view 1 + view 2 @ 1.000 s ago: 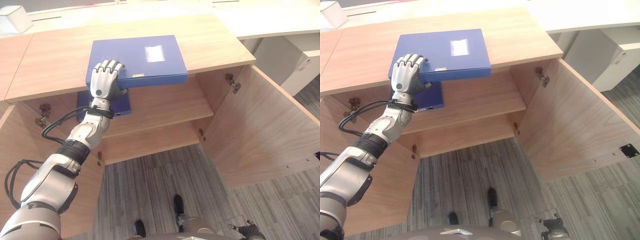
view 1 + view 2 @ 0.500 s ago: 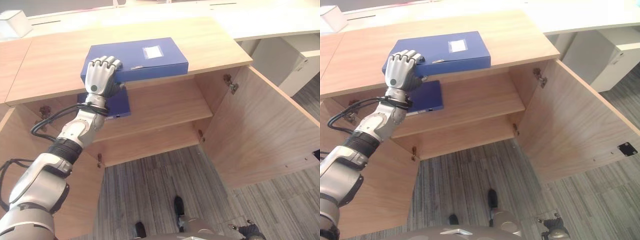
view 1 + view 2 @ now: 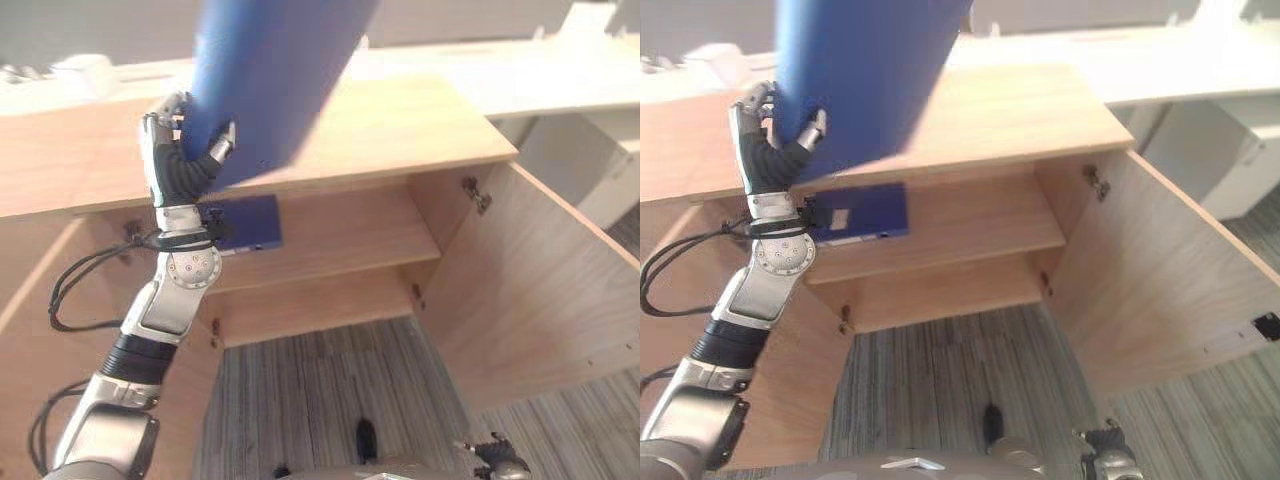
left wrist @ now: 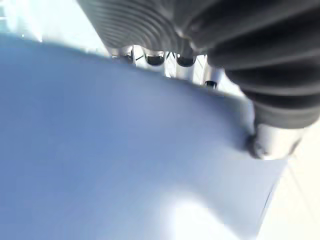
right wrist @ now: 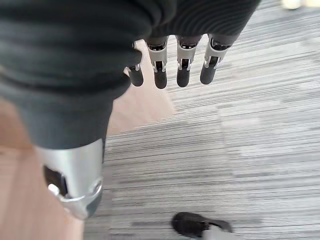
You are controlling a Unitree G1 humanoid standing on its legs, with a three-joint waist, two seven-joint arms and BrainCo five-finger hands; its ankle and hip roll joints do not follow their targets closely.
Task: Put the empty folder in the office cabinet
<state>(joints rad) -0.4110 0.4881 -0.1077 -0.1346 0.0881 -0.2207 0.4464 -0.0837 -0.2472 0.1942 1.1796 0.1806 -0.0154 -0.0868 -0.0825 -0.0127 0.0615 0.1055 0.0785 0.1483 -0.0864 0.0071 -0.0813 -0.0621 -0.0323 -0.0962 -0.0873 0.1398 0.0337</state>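
Above the cabinet top (image 3: 400,130), the left hand (image 3: 175,160) holds a blue folder (image 3: 270,80) lifted clear of the wood and tilted steeply, its upper end running out past the top of the head views. The fingers sit behind the folder's lower left corner and the thumb (image 3: 222,142) presses on its front face, so the hand is clamped on that corner. In the left wrist view the folder's blue face (image 4: 125,160) lies just under the hand, with the fingers at its far edge.

Below, the cabinet stands open, its right door (image 3: 530,280) swung wide. A second blue folder (image 3: 245,222) lies flat at the left end of the upper shelf (image 3: 350,225), and the lower shelf (image 3: 320,295) sits beneath it.

The right hand (image 5: 172,62) hangs low over the grey striped carpet (image 5: 250,150), fingers relaxed and straight, holding nothing. The edge of a wooden panel (image 5: 145,107) shows just past its fingers.
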